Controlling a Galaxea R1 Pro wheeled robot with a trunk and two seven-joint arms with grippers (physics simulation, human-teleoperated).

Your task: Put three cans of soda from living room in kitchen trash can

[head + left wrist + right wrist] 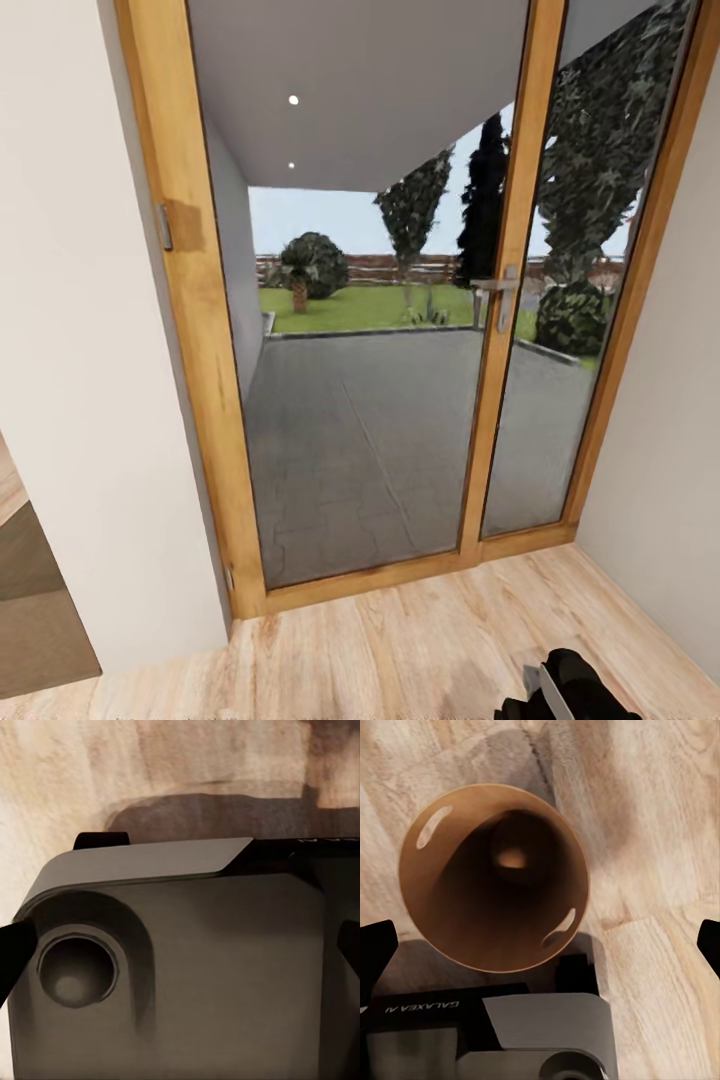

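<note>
Transit step: robot faces a glass door [400,330]. Tash can [495,877] sits on the wood floor [660,832] under the right wrist, fingers [375,949] apparently spread, left unclear. Turn away toward six o'clock, slowly.

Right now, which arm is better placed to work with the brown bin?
Right, probably. The right wrist view looks straight down into the trash can, standing on the wood floor with both fingertips spread wide of it. The left wrist view faces the robot's grey body.
</note>
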